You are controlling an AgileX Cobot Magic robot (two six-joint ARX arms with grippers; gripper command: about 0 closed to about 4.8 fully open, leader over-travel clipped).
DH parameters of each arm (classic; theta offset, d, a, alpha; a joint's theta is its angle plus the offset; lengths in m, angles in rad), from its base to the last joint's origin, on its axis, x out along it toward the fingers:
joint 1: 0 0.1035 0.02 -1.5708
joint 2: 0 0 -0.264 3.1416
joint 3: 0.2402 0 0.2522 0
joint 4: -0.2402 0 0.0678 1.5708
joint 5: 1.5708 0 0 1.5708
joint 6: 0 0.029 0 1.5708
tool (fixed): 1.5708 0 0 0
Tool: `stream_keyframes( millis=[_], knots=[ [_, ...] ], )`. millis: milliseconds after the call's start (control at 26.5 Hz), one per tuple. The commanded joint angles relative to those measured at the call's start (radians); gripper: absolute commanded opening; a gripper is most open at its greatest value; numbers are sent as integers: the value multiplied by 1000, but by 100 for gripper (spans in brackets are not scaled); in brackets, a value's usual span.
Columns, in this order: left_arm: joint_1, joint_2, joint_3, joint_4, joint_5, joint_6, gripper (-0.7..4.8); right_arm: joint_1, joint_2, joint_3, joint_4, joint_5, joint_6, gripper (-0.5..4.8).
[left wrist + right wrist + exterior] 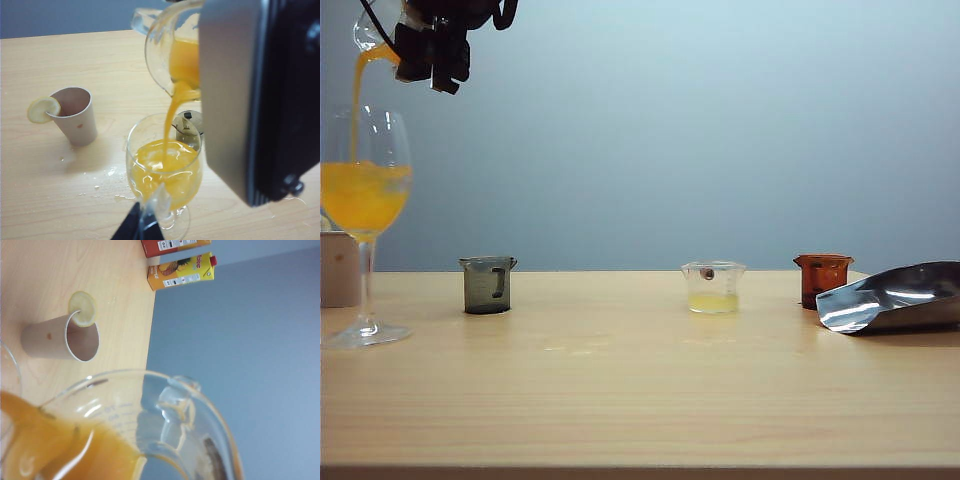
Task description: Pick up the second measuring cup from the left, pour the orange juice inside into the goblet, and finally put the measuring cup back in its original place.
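The goblet (365, 200) stands at the far left of the table, its bowl about half full of orange juice (362, 200). Above it my right gripper (410, 48) is shut on the second measuring cup (368, 28), tipped over. A stream of juice (175, 110) falls from the cup (165, 55) into the goblet (165, 170). In the right wrist view the clear cup (150, 410) fills the foreground, with juice (65, 450) at its lip. My left gripper (142, 225) shows only as a dark closed wedge, near the goblet's foot, holding nothing.
On the table stand a smoky grey cup (487, 285), a clear cup with pale yellow liquid (713, 288), an orange-brown cup (822, 278) and a metal scoop (900, 298). A paper cup with a lemon slice (75, 115) is beside the goblet. Juice cartons (182, 271) lie farther off.
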Motion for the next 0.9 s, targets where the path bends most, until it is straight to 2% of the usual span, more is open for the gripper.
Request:
stream_keyframes(
  millis=[38,264,415,565,904],
  knots=[
    [0,-1,-1,13,4,-3,-3,0,-4,9,43,4,-74,156],
    [0,-1,-1,13,4,-3,-3,0,-4,9,56,4,-131,156],
    [0,-1,-1,13,4,-3,-3,-1,14,9,137,4,-140,156],
    [0,-1,-1,13,4,-3,-3,-11,26,9,174,-46,-156,156],
    [0,-1,-1,13,4,-3,-3,-18,26,9,198,-71,-268,156]
  ],
)
